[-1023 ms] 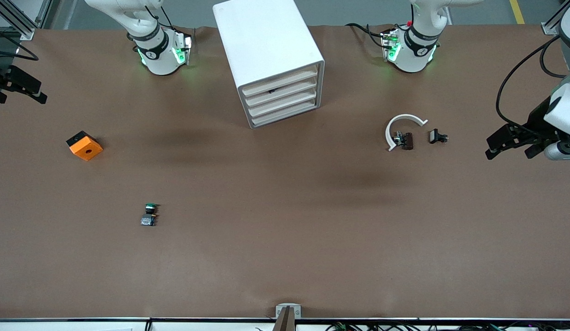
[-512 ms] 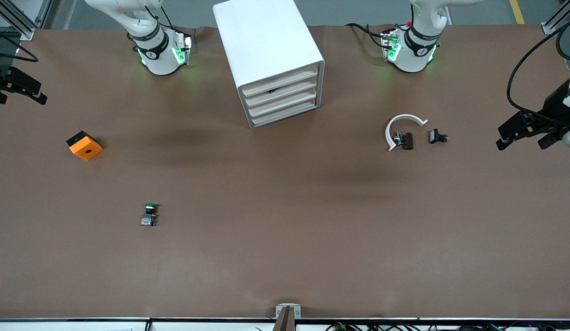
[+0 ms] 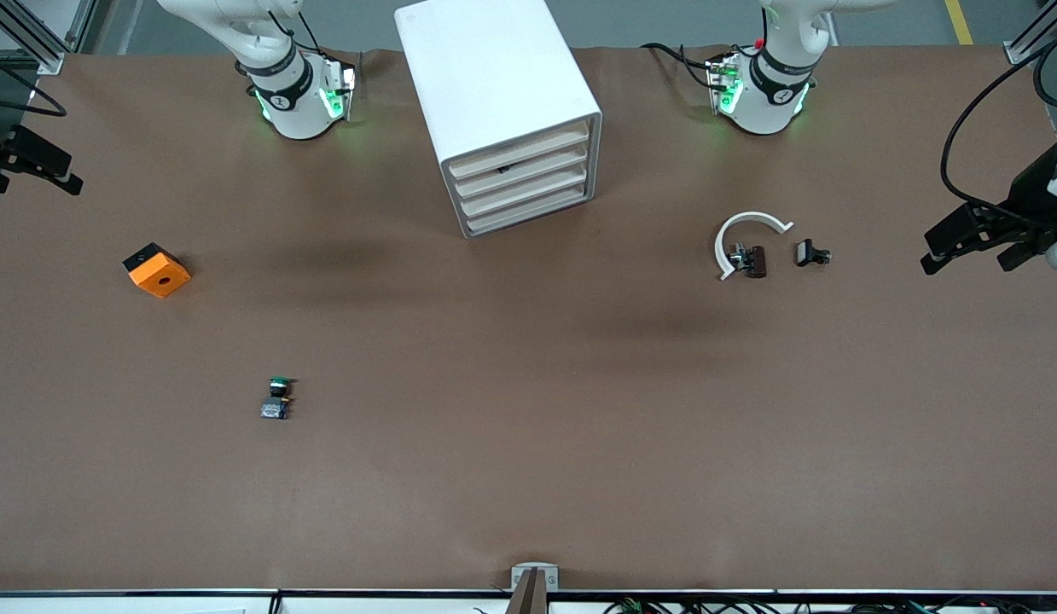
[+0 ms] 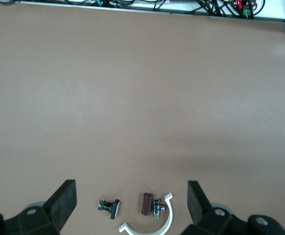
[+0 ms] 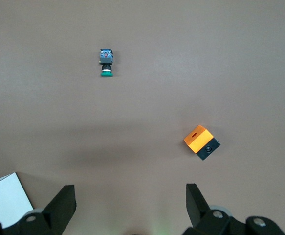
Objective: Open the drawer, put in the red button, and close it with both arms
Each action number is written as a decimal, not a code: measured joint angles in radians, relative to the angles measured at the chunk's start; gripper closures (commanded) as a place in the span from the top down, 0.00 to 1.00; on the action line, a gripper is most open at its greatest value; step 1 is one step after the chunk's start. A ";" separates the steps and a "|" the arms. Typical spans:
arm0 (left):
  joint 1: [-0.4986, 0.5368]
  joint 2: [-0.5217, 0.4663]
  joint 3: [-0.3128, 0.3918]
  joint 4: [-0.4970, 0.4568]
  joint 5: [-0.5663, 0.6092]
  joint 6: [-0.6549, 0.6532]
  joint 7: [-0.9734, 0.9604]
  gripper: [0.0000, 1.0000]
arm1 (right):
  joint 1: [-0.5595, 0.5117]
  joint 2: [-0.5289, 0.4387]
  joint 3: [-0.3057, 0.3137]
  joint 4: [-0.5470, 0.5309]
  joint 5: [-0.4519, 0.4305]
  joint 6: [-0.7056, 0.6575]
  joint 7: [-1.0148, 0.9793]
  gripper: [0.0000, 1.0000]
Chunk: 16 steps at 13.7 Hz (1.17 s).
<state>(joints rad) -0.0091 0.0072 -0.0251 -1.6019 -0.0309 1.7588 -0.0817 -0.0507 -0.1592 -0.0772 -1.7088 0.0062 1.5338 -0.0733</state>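
Waiting, fingers apart: left gripper [image 4: 131, 185] and right gripper [image 5: 130, 191], each well off the cabinet [image 3: 494, 77]. Red button by the white curved piece; drawers [image 3: 521, 183] shut. Risk: grabbing the green button [image 3: 276, 399], nearer the camera than the cabinet.

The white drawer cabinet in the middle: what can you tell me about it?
The white drawer cabinet is a tall, smooth box, plastic by its look, standing on the brown table between the two arm bases. It sits turned at an angle. Its front shows four stacked drawers, all shut; a small dark mark shows at the second. Nothing touches it.
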 measured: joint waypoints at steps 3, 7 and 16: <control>0.000 0.001 -0.001 0.000 0.000 -0.012 0.000 1.00 | 0.000 0.000 0.000 0.000 0.000 0.000 0.000 1.00; -0.001 0.003 -0.004 0.000 0.000 -0.034 0.000 1.00 | -0.001 0.000 0.000 0.000 0.000 0.000 0.000 1.00; -0.003 0.009 -0.005 0.000 0.000 -0.051 0.000 1.00 | -0.001 0.000 0.000 0.000 0.000 0.000 0.000 1.00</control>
<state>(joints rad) -0.0116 0.0165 -0.0306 -1.6019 -0.0309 1.7074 -0.0817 -0.0515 -0.1592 -0.0770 -1.7089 0.0058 1.5337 -0.0734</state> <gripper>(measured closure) 0.000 0.000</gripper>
